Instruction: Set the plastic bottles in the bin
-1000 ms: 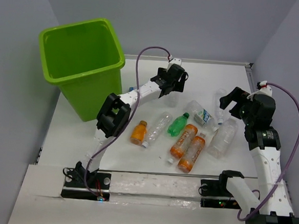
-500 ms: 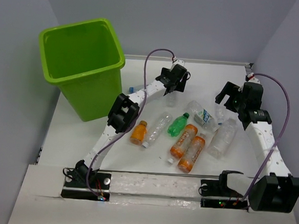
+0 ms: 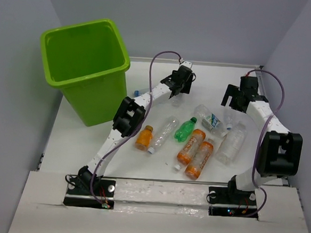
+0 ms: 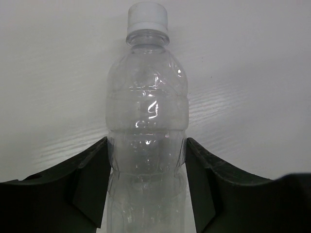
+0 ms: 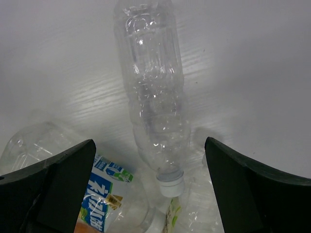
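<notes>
Left wrist view: the left tool [image 4: 146, 167] was closed against both sides of a capped clear bottle [image 4: 147, 111] lying on the counter [image 4: 252, 73]. The bottle's base was cut off by the frame edge. From above, that bottle was mostly hidden under the tool, right of the bin [image 3: 92, 99].

Right wrist view: the right tool [image 5: 149, 145] was spread wide, with nothing held. It was poised over a second clear bottle [image 5: 153, 97] beside a blue-labelled bottle [image 5: 104, 191], farther right of the bin.

A green bottle [image 3: 185, 128] and orange bottles [image 3: 191, 146] were seen only from above, right of the bin. Every visible bottle lay on the counter, outside the bin.
</notes>
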